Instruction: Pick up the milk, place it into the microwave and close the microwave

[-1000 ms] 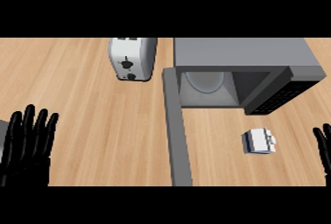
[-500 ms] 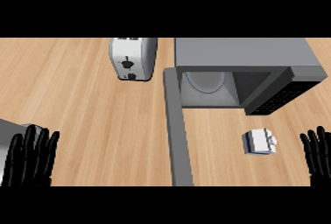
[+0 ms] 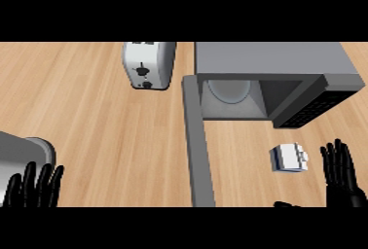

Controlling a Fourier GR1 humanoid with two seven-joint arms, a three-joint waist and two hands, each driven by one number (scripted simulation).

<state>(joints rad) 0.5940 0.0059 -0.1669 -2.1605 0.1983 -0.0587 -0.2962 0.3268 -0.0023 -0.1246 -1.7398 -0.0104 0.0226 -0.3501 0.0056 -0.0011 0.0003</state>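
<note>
The milk (image 3: 289, 157), a small white and blue carton, lies on the wooden counter in front of the microwave (image 3: 277, 80). The microwave stands open, its door (image 3: 197, 146) swung out toward me as a long grey bar left of the carton. A glass turntable shows inside the cavity. My right hand (image 3: 343, 176) is open with straight fingers, just right of the carton and not touching it. My left hand (image 3: 33, 190) is open at the lower left edge, fingers up, far from the carton.
A silver toaster (image 3: 149, 63) stands at the back, left of the microwave. A grey rounded object (image 3: 23, 151) sits at the left edge above my left hand. Bare wooden counter lies between the toaster and the left hand.
My left hand has sunk toward the lower edge, uncovering the grey object. My right hand has shifted left, closer to the milk.
</note>
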